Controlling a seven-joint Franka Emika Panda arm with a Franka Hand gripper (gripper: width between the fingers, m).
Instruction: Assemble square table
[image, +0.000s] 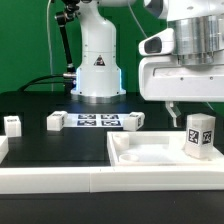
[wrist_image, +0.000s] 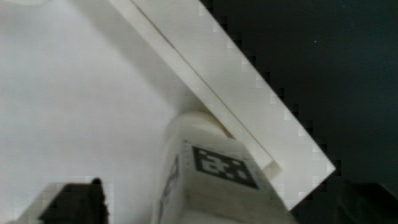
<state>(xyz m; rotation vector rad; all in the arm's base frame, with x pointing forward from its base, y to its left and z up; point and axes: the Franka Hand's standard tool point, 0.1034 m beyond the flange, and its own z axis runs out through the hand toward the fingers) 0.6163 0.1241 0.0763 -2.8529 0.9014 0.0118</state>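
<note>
Black table (image: 60, 148) beneath white tray-like top (image: 150, 152), green backdrop behind.

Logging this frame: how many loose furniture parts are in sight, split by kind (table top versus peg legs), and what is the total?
Square table top: 1
Peg legs: 4
Total: 5
</note>
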